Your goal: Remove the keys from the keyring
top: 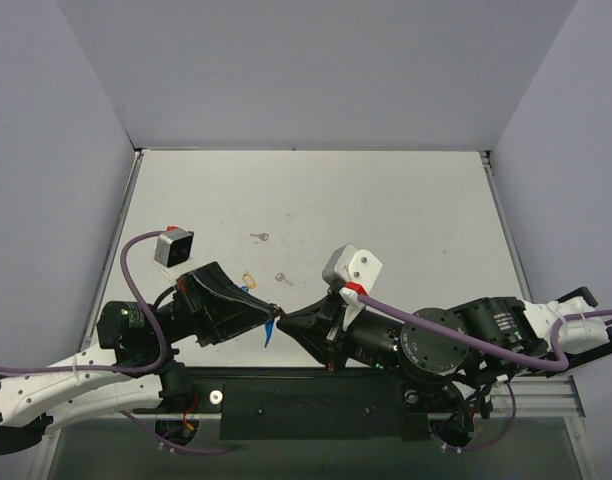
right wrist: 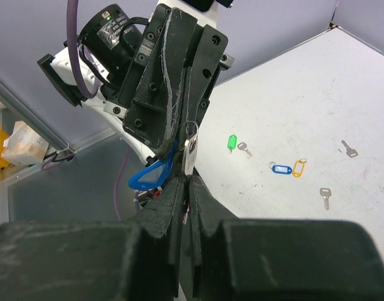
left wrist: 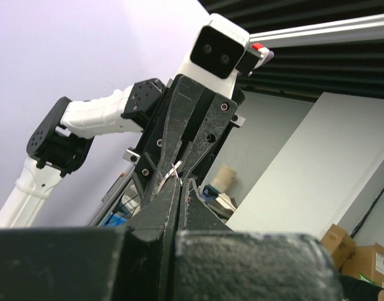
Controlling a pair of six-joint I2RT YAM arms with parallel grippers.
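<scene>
Hands stood tip to tip above the near edge of the white desk (top: 386,200): left hand (top: 275,313) and right hand (top: 287,319), both pinched narrow on a thin wire keyring (left wrist: 169,176). From it hung a blue oblong plastic tag (right wrist: 151,176) and a small silvery metal key (right wrist: 191,150). On the desk lay a green-tagged key (right wrist: 232,143), a second blue tag (right wrist: 281,168) just beside a yellow tag (right wrist: 298,168), one loose silvery key (right wrist: 347,148) and another loose key (right wrist: 325,197).

Top external: looks down from high above the near edge on the white rectangular tabletop (top: 386,200). Left wrist: close, angled upward, toward 3 o'clock at the black two-finger right gripper (left wrist: 178,170). Right wrist: close, toward 9 o'clock at the black two-finger left gripper (right wrist: 179,155). Shared everywhere: the meeting tips.
</scene>
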